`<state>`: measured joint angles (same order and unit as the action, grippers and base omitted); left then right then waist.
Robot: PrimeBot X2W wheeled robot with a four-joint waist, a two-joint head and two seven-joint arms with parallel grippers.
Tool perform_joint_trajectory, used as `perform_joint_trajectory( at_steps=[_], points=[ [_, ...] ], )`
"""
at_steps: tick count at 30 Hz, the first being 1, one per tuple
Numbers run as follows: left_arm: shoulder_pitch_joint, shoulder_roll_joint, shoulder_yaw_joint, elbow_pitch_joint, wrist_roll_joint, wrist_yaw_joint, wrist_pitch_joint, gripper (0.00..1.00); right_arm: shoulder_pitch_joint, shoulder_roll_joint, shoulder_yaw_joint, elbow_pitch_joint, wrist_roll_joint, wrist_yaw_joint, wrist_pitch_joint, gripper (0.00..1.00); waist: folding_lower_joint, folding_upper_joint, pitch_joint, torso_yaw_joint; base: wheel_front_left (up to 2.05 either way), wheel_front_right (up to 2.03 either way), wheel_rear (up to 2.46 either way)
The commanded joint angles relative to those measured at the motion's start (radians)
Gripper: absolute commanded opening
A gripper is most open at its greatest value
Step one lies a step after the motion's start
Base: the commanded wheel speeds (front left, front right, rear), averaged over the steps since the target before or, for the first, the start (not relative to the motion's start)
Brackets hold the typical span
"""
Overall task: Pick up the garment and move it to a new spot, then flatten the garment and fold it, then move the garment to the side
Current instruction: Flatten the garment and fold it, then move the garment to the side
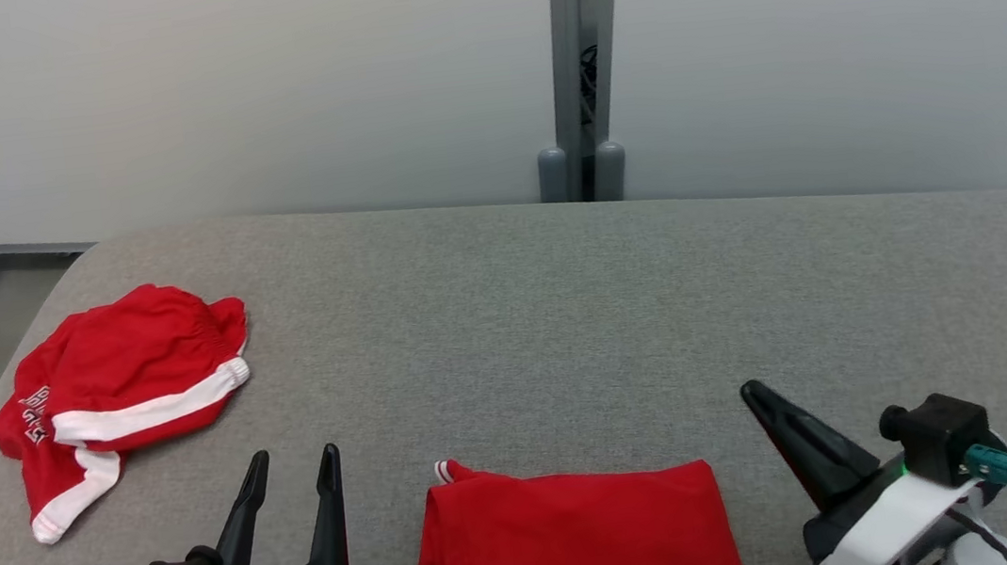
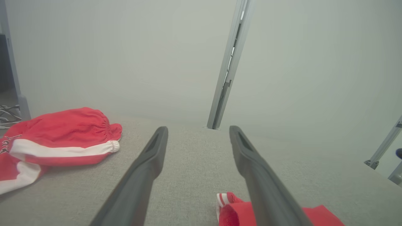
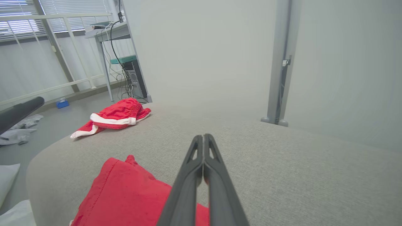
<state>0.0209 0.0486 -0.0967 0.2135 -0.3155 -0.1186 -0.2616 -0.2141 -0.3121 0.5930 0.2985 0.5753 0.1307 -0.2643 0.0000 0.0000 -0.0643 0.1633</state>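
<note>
1. Grey woven tabletop (image 1: 564, 313) in head view, pale wall behind. The folded red garment (image 1: 580, 539) lies flat at bottom centre between the arms. It's a soft, rough rectangle with a white-striped tab poking out at its top left. The crumpled red shorts (image 1: 123, 392), with white trim and a gathered waist, sit at left near the table edge. Left gripper (image 1: 294, 456) is spread wide and empty; right gripper (image 1: 751, 390) is pinched shut on nothing.
2. Left wrist view: left gripper (image 2: 198, 128) fingers are well apart above the cloth, with a corner of the folded red garment (image 2: 232, 212) at bottom. Risk: pinching a single layer there peels the fold open when it's dragged.
3. Right wrist view: right gripper (image 3: 203, 136) tips are together, and the folded red garment (image 3: 125, 194) sits lower left, fine-dotted knit with a stitched hem. Risk: shut jaws only push, which bunches the fabric. A sideways move could also land on the crumpled red shorts (image 3: 117, 114) or slide off the rounded edge.
</note>
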Motion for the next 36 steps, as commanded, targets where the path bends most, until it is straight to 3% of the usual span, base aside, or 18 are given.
perform_joint_trajectory(
  at_steps=[1,9,19,20,21,22,36],
  points=[
    [-0.010,0.004,0.002,-0.004,-0.004,0.005,-0.004,1.00,0.020,0.003,-0.041,-0.019,-0.036,0.000,0.000,0.00,0.0000,0.0000,-0.004,-0.045,0.00,0.00,0.00],
    [-0.006,0.004,0.017,-0.014,-0.005,0.016,-0.004,1.00,0.132,0.068,-0.321,-0.128,-0.237,0.000,0.000,0.00,0.0000,0.0000,-0.010,-0.111,0.00,0.00,0.00],
    [0.037,0.004,0.038,-0.007,0.009,0.016,-0.004,1.00,0.243,0.184,-0.532,-0.185,-0.380,0.000,0.000,0.00,0.0000,0.0000,-0.017,-0.135,0.00,0.00,0.00],
    [0.038,0.004,0.041,-0.007,0.012,0.015,-0.004,1.00,0.248,0.196,-0.554,-0.185,-0.386,0.000,0.000,0.13,0.0000,0.0000,-0.018,-0.134,0.00,0.00,0.00],
    [0.041,0.004,0.043,-0.008,0.015,0.014,-0.004,1.00,0.252,0.204,-0.573,-0.188,-0.398,0.000,0.000,0.82,0.0000,0.0000,-0.018,-0.133,0.00,0.00,0.00],
    [0.044,0.004,0.044,-0.006,0.017,0.013,-0.004,1.00,0.264,0.213,-0.577,-0.182,-0.405,0.000,0.000,1.00,0.0000,0.0000,-0.019,-0.131,0.00,0.00,0.00],
    [0.046,0.004,0.050,-0.010,0.021,0.008,-0.004,1.00,0.278,0.243,-0.568,-0.102,-0.379,0.000,0.000,1.00,0.0000,0.0000,-0.021,-0.117,0.00,0.00,0.00]
  ],
)
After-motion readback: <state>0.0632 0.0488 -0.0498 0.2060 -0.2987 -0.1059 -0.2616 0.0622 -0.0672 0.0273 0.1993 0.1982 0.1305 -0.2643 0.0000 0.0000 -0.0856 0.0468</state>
